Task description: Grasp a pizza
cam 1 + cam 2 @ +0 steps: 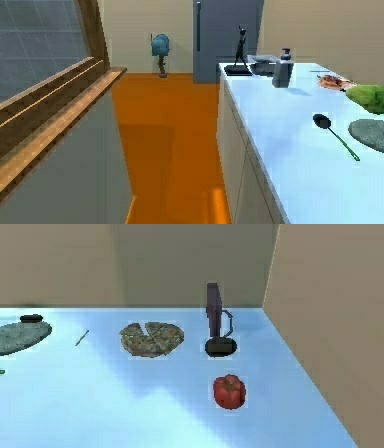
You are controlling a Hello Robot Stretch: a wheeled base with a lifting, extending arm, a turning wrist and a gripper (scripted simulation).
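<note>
Pizza (152,337), round with one wedge cut loose, lies flat on the pale blue tabletop (120,409), left of middle in the arm side view. The step in hand looks like lining up before the reach. Next, the arm must extend out and come down onto it. Whether the pincer is spread or pressed together cannot be told. A dark upright stand (217,319) sits just right of the pizza and may crowd the reach. A red bell pepper (229,391) lies nearer, and a grey plate (20,336) lies to the left.

Red vegetable (229,391) on pale counter (60,409), near dark upright stand (216,312); green-handled ladle (322,122); grey fridge (225,40).
</note>
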